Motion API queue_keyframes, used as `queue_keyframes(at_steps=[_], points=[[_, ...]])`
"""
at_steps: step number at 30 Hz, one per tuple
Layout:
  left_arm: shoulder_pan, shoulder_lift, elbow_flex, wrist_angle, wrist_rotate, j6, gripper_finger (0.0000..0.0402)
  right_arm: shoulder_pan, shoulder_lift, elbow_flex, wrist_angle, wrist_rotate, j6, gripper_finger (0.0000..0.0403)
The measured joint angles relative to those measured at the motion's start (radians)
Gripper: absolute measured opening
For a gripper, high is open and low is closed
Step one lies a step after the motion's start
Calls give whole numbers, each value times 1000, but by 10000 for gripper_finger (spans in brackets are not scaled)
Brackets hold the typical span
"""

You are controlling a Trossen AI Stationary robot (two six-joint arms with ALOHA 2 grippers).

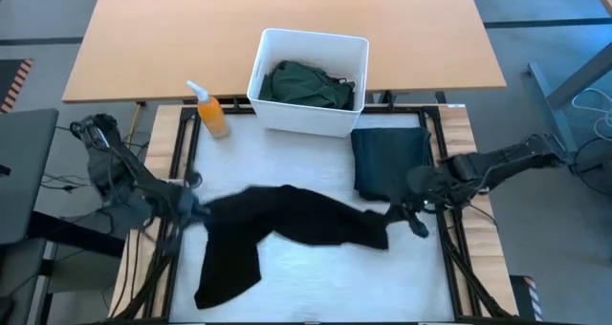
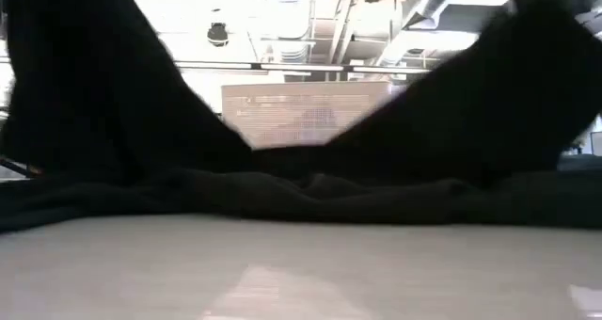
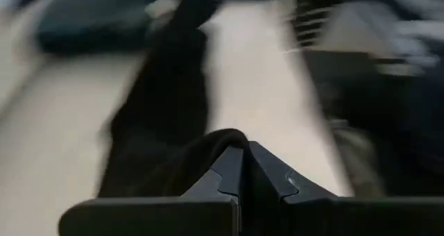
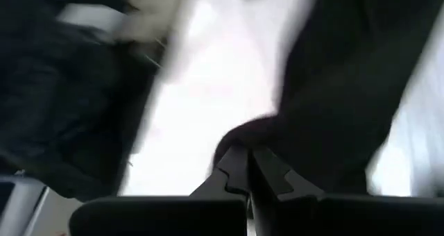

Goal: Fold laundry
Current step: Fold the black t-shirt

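1. High view: black trousers [image 1: 287, 231] stretched across the white desk [image 1: 316, 287], pinched at both ends, sagging in the middle.
2. Left gripper [image 1: 194, 206] pressed together on the left end of the garment, by the desk's left edge; seen in the left wrist view as dark fingers [image 3: 267, 177] closed tight with a fold of black cloth [image 3: 187, 163] bunched against them.
3. Right gripper [image 1: 406, 213] likewise clamped on the right end; in the right wrist view the closed fingers [image 4: 239, 170] meet a hump of black fabric [image 4: 312, 125].
4. Probably held this way to spread the garment flat and take out slack before a fold: two opposite grips, pulling apart.
5. Long axis running left to right across the desk, tilted slightly toward the front on the right; one leg [image 1: 229, 268] trailing off toward the near left corner, away from that line.
6. Low view: cloth [image 2: 310, 193] rising steeply at both sides toward the grips and lying on the desk across the whole width of the view.
7. Behind the right end, a dark folded garment [image 1: 390, 161] lying flat, apart from the work; likely finished.
8. White bin [image 1: 308, 122] farther back with dark green laundry [image 1: 308, 84] inside, probably waiting its turn.
9. Orange bottle [image 1: 210, 111] standing just left of the bin, clear of the cloth.
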Motion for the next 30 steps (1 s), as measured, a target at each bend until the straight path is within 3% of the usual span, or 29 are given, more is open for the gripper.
queue_keyframes(at_steps=[4, 6, 7, 8, 10, 12, 13, 15, 17, 20, 24, 30], points=[[-1, 35, 12, 312, 201, 340, 0, 113, 4, 80, 159, 0, -206, 17], [-1, 50, 47, 411, 301, 560, 0, 156, 2, 143, 188, 0, -399, 17], [-1, 54, 73, 423, 301, 688, 0, 164, -1, 175, 193, 11, -525, 17], [-2, 54, 100, 436, 231, 798, 0, 159, -10, 198, 215, 51, -613, 17], [-1, 26, 134, 483, -105, 866, 0, 90, -29, 230, 288, 233, -597, 17], [11, -31, 137, 424, -480, 737, 0, -47, -37, 241, 256, 453, -372, 17], [20, -59, 130, 326, -601, 631, 0, -121, -42, 241, 161, 493, -224, 17], [40, -87, 116, 116, -708, 395, 0, -247, -56, 223, -88, 459, 42, 17], [60, -100, 92, -63, -691, 178, 0, -336, -43, 174, -227, 406, 215, 17], [72, -126, 57, -199, -645, -23, 0, -392, -27, 82, -286, 262, 301, 17], [70, -124, 40, -294, -531, -157, 0, -370, -26, 10, -152, 119, 315, 17], [70, -115, 31, -444, -382, -330, 0, -293, -54, -5, -109, 90, 333, 17]])
